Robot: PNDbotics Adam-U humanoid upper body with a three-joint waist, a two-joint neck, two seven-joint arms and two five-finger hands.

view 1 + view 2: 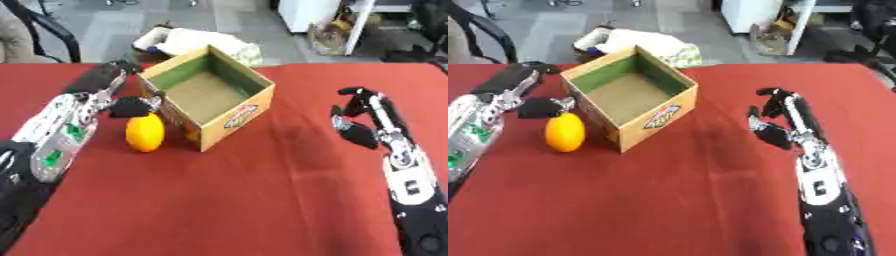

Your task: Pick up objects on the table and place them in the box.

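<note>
An orange fruit (145,132) lies on the red table (262,190) just left of an open cardboard box (208,95), touching or nearly touching its left wall. The box is empty inside as far as I see. My left hand (131,106) hangs right above the fruit, its thumb and fingers reaching toward the top of it; I cannot make out whether they close on it. Over at the right, my right hand (357,120) hangs open above the table, fingers pointing away from me, well clear of the box.
Beyond the table's far edge a white bundle (197,42) lies on the floor, with a black chair (48,30) at far left and white furniture (332,20) at the back right.
</note>
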